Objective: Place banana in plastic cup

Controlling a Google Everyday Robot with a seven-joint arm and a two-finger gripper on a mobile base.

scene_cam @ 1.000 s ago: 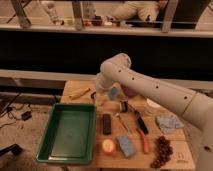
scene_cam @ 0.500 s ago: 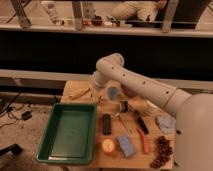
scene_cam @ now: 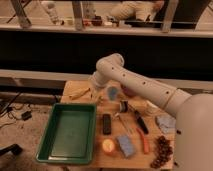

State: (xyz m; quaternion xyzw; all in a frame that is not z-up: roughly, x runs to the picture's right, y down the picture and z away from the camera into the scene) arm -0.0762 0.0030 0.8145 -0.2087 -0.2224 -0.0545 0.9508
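Just beside the tool (scene_cam: 95, 94), banana (scene_cam: 79, 93)

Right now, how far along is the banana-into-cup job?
Done: nothing yet; the banana lies on the table, apart from the cup. In hand: the end effector hangs open and empty between them, near the banana. Left: grasp, lift and drop it in the cup.

High view down onto table (scene_cam: 70, 87), claw (scene_cam: 96, 94) mid-frame
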